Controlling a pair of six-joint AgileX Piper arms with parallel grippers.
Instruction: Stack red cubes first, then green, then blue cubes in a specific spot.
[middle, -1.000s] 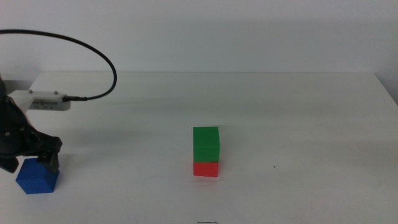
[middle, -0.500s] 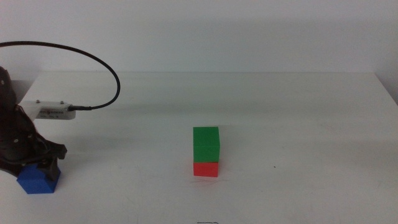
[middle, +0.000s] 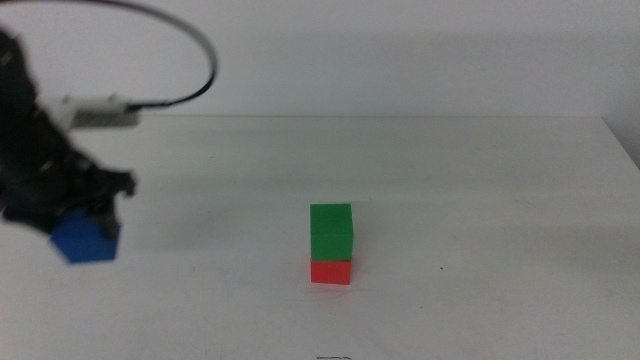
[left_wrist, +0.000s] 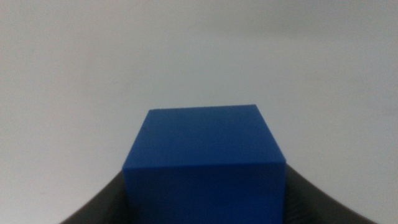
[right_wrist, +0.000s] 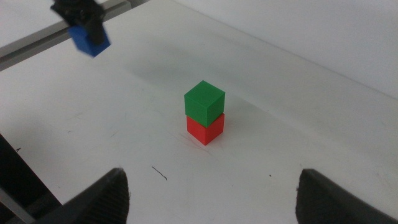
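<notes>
Leftmost: left gripper (middle: 85, 215), jaws clamped on the blue cube (middle: 86, 238), which hangs clear above the white counter (middle: 480, 170) at its left side. Centre: green cube (middle: 331, 232) stacked squarely on the red cube (middle: 331, 272), well apart from the blue one. Right: right gripper (right_wrist: 211, 193), raised near the counter's near edge, jaws wide apart, holding nothing.

Lots of open table, one little tower in the way

The white table (middle: 480, 200) is bare between the left gripper (middle: 85, 215) holding the blue cube (middle: 87, 238) in the air and the green cube (middle: 331, 232) stacked on the red cube (middle: 331, 271).
</notes>
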